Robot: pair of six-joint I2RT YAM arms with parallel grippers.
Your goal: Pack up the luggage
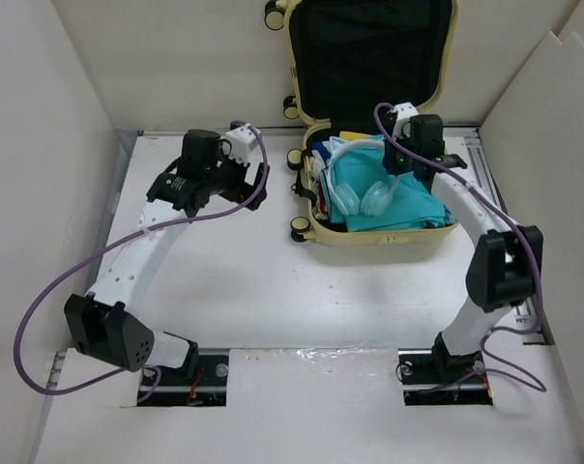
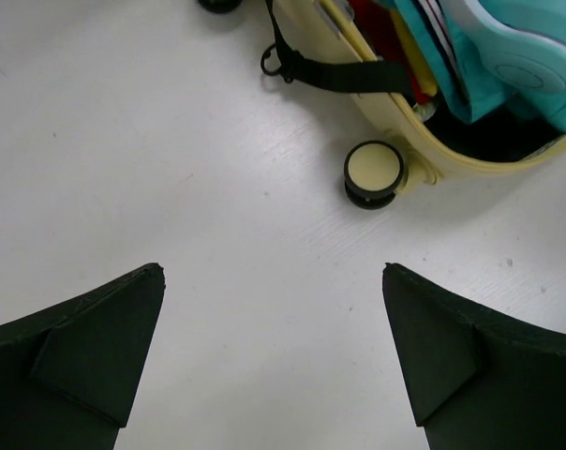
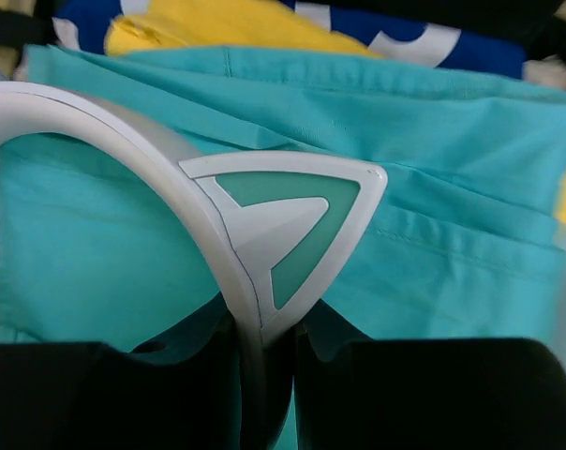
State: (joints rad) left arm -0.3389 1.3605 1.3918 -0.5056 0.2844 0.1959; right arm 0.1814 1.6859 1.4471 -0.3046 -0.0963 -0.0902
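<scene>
One luggage (image 1: 389, 235) is in view, lying open towards the far side of the white tabletop (image 1: 234, 280). Its shallow base lies flat and its lid stands upright at the far side, black fabric lining facing the arms. It is a pale-yellow hard shell with rounded corners. Its wheeled end points left and its long axis runs left to right across the overhead view. Four small wheels can be counted on that left end. The one at the near corner (image 2: 372, 173) is a black tyre around a cream disc. One black webbing strap (image 2: 344, 75) with a ring hangs over the rim beside it.

Inside the luggage lies one pair of headphones (image 1: 362, 198). They are smooth white and teal plastic, with two round ear cups and a curved band. The band carries a triangular cat-ear piece (image 3: 292, 220). Under them is one folded teal cloth (image 3: 452, 187), matte and creased. Beyond it are a yellow item (image 3: 227, 23) and a blue one with white marks (image 3: 433, 42).

There are two arms, each with one tool. The left tool (image 2: 272, 269) hovers over bare tabletop just left of the luggage's near wheel, its two black fingers spread wide and holding nothing. The right tool (image 3: 264, 375) sits over the right part of the luggage's base, its fingers pinched on the white band of the headphones.
</scene>
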